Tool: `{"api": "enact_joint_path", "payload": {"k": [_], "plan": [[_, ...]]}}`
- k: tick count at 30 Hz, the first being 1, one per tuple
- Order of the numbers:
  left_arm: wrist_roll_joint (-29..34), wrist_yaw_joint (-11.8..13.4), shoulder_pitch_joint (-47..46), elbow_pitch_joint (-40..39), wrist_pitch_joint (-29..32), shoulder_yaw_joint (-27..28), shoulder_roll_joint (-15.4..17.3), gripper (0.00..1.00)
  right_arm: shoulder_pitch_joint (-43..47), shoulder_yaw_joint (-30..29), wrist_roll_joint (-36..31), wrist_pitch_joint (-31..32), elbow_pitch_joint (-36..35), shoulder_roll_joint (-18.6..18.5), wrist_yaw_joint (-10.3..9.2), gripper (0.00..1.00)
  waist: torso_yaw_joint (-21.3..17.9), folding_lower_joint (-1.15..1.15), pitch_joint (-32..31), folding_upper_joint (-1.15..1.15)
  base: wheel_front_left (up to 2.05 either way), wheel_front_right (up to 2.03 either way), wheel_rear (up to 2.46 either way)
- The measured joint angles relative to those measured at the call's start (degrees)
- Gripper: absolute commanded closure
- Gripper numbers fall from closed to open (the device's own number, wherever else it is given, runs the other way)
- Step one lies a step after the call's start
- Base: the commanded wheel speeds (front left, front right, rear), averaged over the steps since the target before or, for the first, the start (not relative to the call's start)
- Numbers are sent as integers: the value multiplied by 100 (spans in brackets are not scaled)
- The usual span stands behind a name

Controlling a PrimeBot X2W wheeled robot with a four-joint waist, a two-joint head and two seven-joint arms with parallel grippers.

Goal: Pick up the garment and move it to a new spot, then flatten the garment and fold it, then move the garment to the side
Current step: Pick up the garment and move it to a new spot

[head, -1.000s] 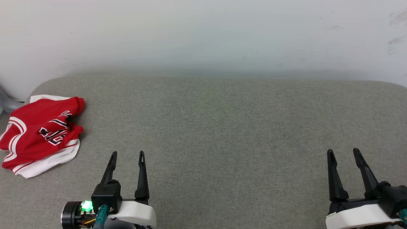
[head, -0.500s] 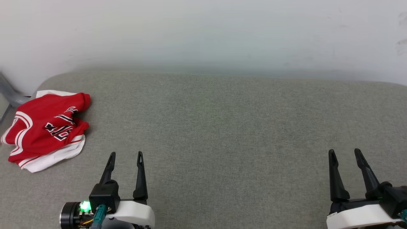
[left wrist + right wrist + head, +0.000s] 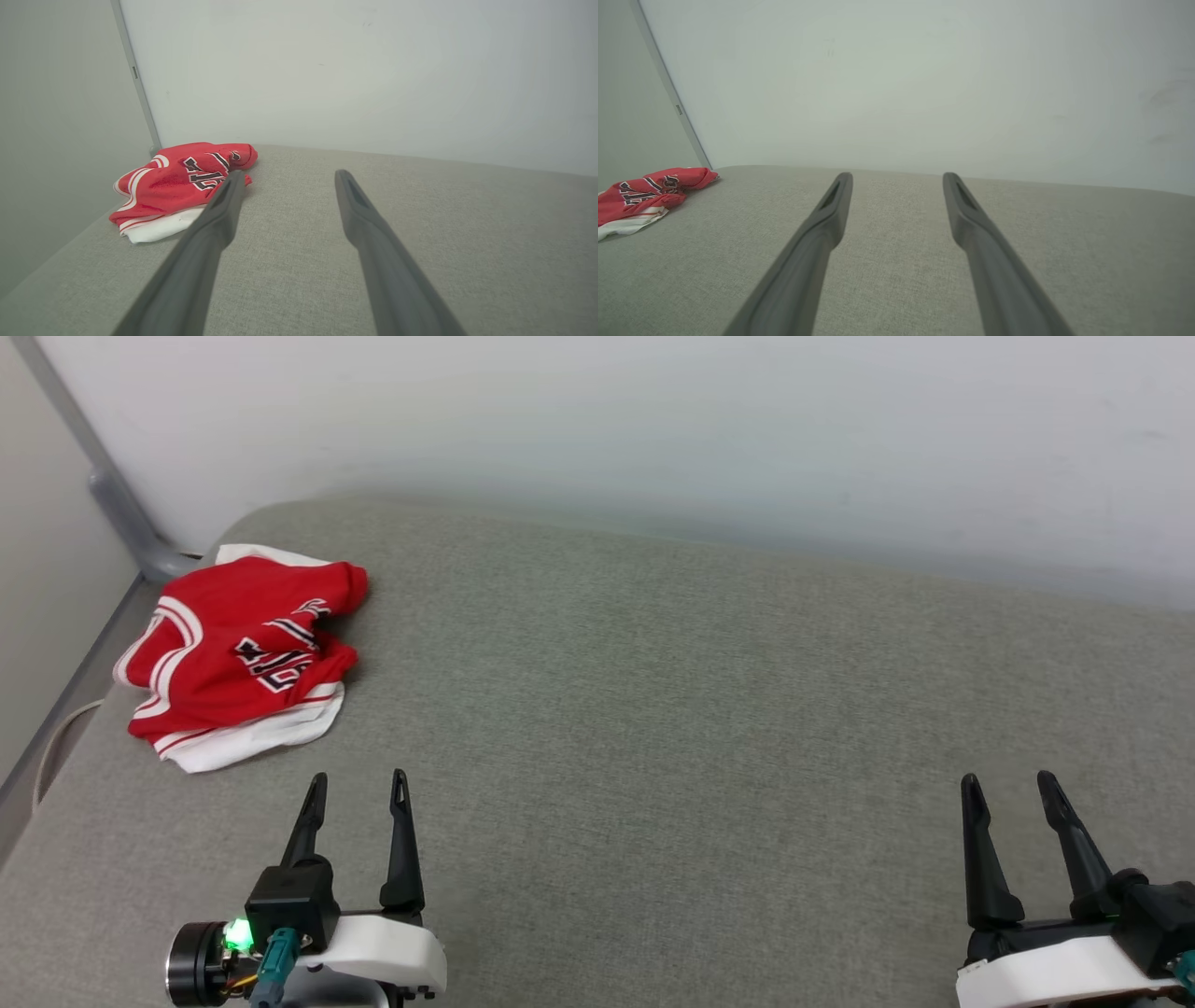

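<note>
Garment (image 3: 245,653) crumpled near cushion corner

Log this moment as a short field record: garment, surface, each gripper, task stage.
garment: red and white jersey, crumpled in a heap at the far left corner
surface: grey fabric pad against a pale wall
left gripper: open, empty, apart from the garment, nearer of the two
right gripper: open, empty, far right
task stage: pick-up not yet begun
</note>
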Motion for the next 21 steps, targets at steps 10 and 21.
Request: {"api": "enact_joint_path", "payload": {"k": [10,21], "plan": [[-93,25,-3,12,-1,69,-2,0,-1,69,-9,-1,16,-1,0,0,767,0,11,0,0,0,0],[-186,22,35,25,-1,121,-2,0,1,134,-10,-1,31,-1,0,0,1528,0,-2,0,0,0,0]]}}
